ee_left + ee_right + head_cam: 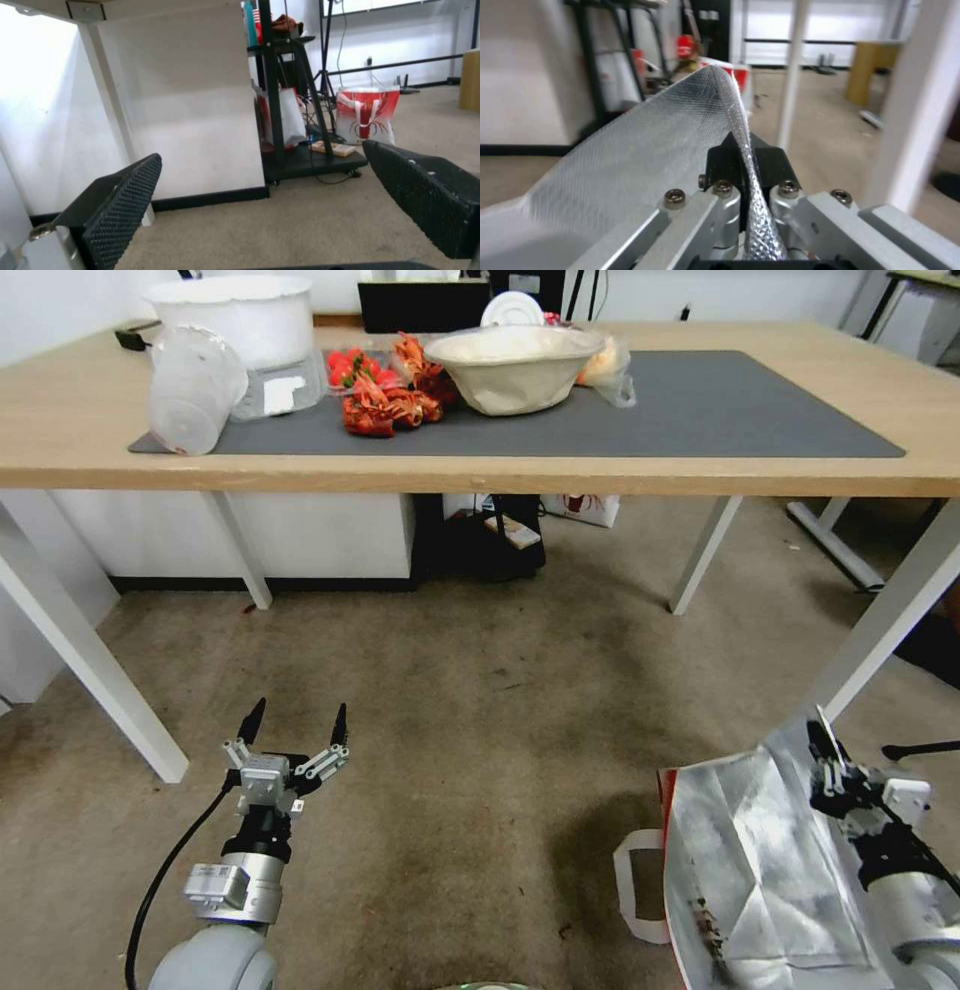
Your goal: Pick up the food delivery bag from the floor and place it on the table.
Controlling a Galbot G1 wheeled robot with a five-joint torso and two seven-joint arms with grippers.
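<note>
Right tool [822, 748] low at my right, clamped on the top edge of the food delivery bag [760, 860]; in the right wrist view its fingers [726, 157] pinch the foil lining [655, 150] between them. I see the bag held up off the floor [480, 690] just in front of the tabletop [640, 470], foil interior facing up, a white strap handle [632, 885] sticking out above the carpet beside it. I can read no writing on the bag. Left tool [295, 725] hovers low over the carpet at my left, fingers spread apart, empty. Tabletop carries a grey mat [700, 400], a paper bowl [515, 365], red crayfish [385, 395] and clear plastic tubs [195, 385].
</note>
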